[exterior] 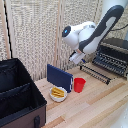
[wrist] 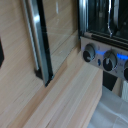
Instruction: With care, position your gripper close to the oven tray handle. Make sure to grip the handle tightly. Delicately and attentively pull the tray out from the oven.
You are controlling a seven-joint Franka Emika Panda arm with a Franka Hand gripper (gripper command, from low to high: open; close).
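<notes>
The oven door (exterior: 109, 64) lies folded down before the oven (exterior: 114, 50) at the tabletop's (exterior: 95, 105) far right corner, its handle (exterior: 94, 73) frontmost. The end effector (exterior: 77, 57) hovers above the handle; its opening cannot be told.

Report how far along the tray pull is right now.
Done: the oven door is open. In hand: the gripper hangs near the handle, gripping nothing that shows. Left: close on the handle and pull the tray clear.
</notes>
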